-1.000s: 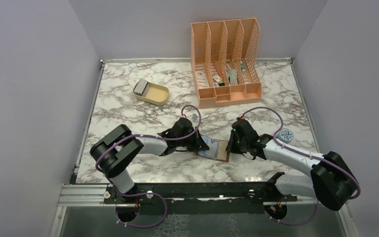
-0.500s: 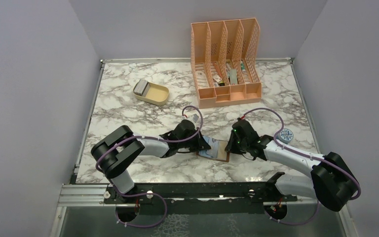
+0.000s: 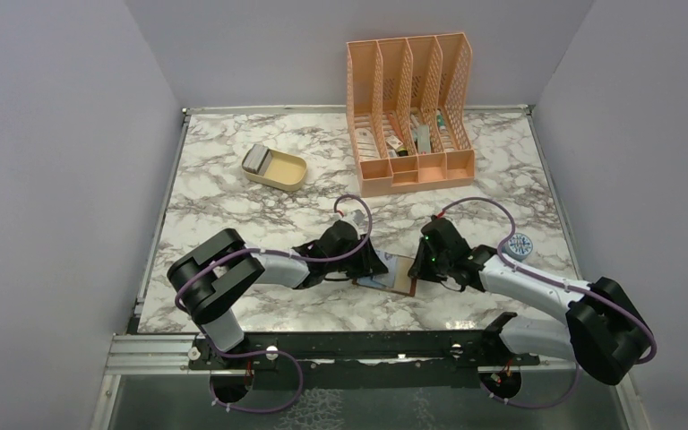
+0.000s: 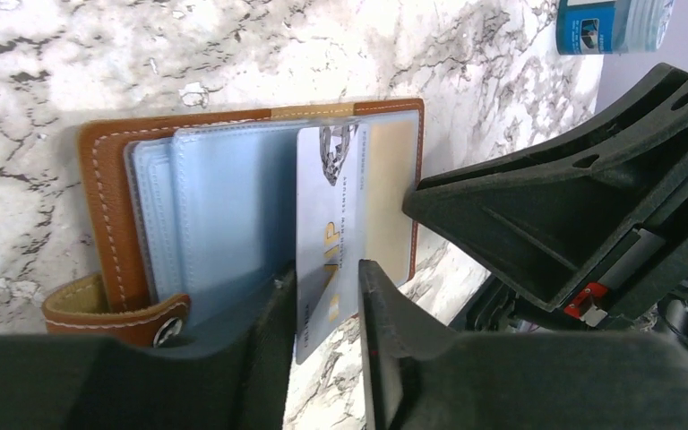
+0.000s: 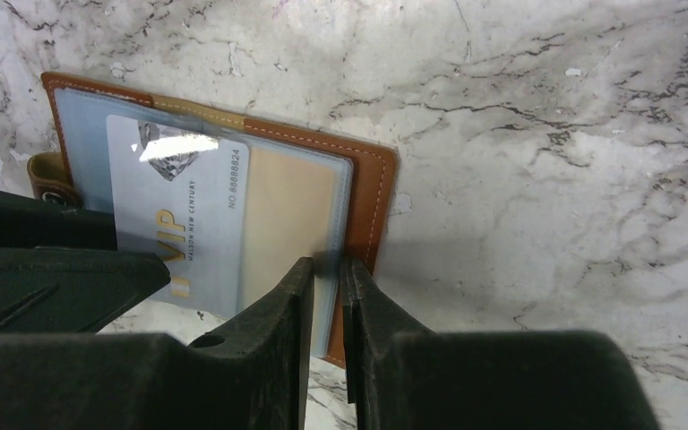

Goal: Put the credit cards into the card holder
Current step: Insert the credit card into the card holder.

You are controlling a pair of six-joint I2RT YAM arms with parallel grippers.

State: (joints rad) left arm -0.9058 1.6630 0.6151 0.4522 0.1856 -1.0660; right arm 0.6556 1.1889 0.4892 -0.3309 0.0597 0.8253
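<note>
**Card at the holder, one tool on each side**

In the top view the card holder (image 3: 394, 271) is only a small pale blue and beige patch with a brown edge at the 6 o'clock side of the table (image 3: 233, 206). The left tool (image 3: 372, 267) is at its 9 o'clock and the right tool (image 3: 419, 267) at its 3 o'clock. No card can be made out in this view. Only this view shows the peach file organiser (image 3: 412, 107) at 12 o'clock and the beige tray (image 3: 278, 168) near 10 o'clock. It also shows a small round blue thing (image 3: 520, 245) beside the right arm.

The left wrist view shows the holder lying open and flat, with pale blue pockets and a snap tab. A silver card (image 4: 327, 224) with gold "VIP" letters lies on the pockets. Its far end seems to be under a clear pocket. Its near end is between the left tool's fingers (image 4: 282, 296), which stand a little apart, one on each side. I cannot tell if they press the card.

The right wrist view alone shows that the right tool's fingers are almost together. They pinch the edge of the holder's clear pocket, next to the brown leather border.
</note>
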